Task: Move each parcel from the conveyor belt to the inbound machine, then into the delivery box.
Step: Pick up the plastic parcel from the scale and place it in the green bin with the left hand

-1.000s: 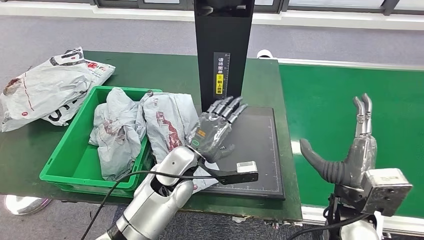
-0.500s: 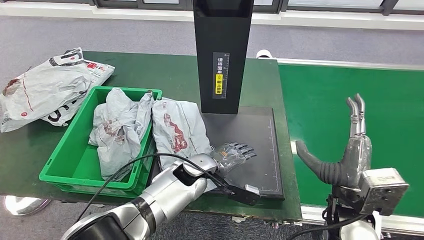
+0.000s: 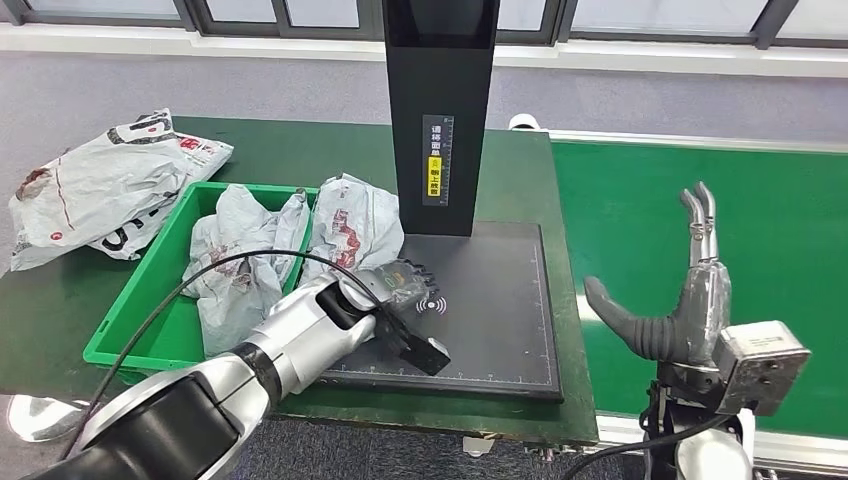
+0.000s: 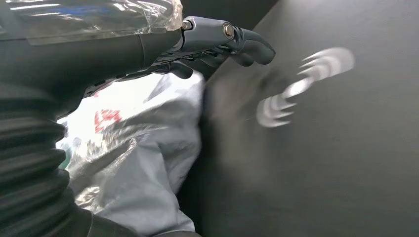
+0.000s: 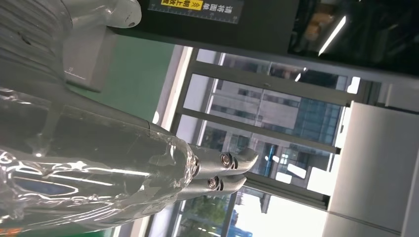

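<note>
Dark green table (image 3: 300,150) stands on grey floor (image 3: 200,85). Window frames (image 3: 250,15) run along the far wall. Round silver base (image 3: 35,415) sits on the floor by the table's near left corner. Through glass in the right wrist view, a building (image 5: 257,106) outside.

Crinkled glossy grey plastic parcel (image 3: 352,222), smooth green plastic delivery box (image 3: 150,300), matt black inbound machine (image 3: 490,300), matt green conveyor belt (image 3: 780,230), brushed silver metal left arm (image 3: 300,335)
</note>
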`<state>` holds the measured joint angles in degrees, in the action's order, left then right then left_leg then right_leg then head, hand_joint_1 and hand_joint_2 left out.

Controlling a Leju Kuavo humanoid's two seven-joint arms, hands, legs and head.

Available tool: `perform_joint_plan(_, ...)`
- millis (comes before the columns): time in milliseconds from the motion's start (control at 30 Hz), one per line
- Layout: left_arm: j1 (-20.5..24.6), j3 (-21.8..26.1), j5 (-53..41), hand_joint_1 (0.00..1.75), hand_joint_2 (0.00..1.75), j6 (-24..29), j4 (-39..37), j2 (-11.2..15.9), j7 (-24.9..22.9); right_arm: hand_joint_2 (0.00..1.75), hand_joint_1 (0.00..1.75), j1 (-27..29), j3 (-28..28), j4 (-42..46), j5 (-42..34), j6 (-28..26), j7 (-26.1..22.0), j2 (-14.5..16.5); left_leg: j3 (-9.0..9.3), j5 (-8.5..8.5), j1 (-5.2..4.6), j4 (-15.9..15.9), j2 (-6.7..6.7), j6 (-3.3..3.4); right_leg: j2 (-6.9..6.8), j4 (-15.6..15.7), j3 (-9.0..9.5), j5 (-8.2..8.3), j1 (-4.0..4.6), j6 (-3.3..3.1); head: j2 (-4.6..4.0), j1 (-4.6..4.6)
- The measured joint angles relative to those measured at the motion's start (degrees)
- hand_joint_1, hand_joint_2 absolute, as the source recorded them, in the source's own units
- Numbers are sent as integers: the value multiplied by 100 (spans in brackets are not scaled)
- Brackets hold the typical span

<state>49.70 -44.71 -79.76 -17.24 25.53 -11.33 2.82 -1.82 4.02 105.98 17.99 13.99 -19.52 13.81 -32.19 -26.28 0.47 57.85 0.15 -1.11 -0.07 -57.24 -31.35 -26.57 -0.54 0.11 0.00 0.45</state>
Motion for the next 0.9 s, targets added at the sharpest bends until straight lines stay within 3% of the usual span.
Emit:
perform_joint_plan(167, 138, 4, 129, 0, 175, 86, 64, 162, -19, 175, 0, 144, 0, 4, -61, -69, -29, -27, -13, 63, 1, 0, -9, -18, -1, -13, -66, 49, 1, -20, 0, -1)
perform_joint_plan(267, 65, 74, 425, 0, 175, 290, 315, 205, 205, 175, 0, 267, 1, 17, -81, -177, -73, -62, -34, 61, 0, 0, -13, -18, -2, -13, -88, 49, 0, -21, 0, -1)
perform_joint_plan(400, -178, 275, 1427, 0, 175, 47, 1552, 313, 629, 175, 0, 473, 20, 68, -164, -252, -113, -139, -91, 68, 0, 1, -22, -13, -13, -13, -137, 53, -3, -15, 0, 1)
perform_joint_plan(533, -398, 420, 2243, 0, 175, -388, 3020, 483, 610, 175, 0, 542, 57, 72, -223, -211, -116, -193, -108, 67, 0, 1, -17, -12, -6, -13, -158, 56, -9, -12, 0, 0)
perform_joint_plan(733, -634, 538, 2660, 0, 175, -170, 4167, 704, 513, 175, 0, 528, 73, 70, -262, -159, -98, -244, -119, 67, -1, 1, -20, -12, -8, -13, -167, 55, -5, -12, 0, 1)
perform_joint_plan(767, -659, 548, 2650, 4, 175, -133, 4326, 749, 390, 175, 0, 508, 76, 67, -267, -151, -91, -249, -120, 67, -1, 1, -20, -12, -8, -13, -168, 55, -4, -12, 0, 1)
perform_joint_plan(833, -676, 558, 2430, 84, 175, -60, 4546, 847, 15, 175, 0, 468, 84, 60, -277, -132, -80, -258, -121, 67, -1, 1, -19, -13, -6, -14, -171, 55, -4, -12, 0, 1)
perform_joint_plan(867, -676, 561, 2230, 93, 175, -12, 4570, 891, -176, 175, 0, 454, 85, 56, -282, -123, -79, -266, -121, 68, -1, 1, -18, -13, -5, -14, -171, 55, -4, -12, 0, 0)
perform_joint_plan(900, -676, 564, 1973, 88, 175, 52, 4542, 932, -372, 175, 0, 436, 85, 47, -288, -113, -78, -275, -121, 68, -1, 0, -18, -13, -5, -13, -172, 55, -4, -13, 0, 0)
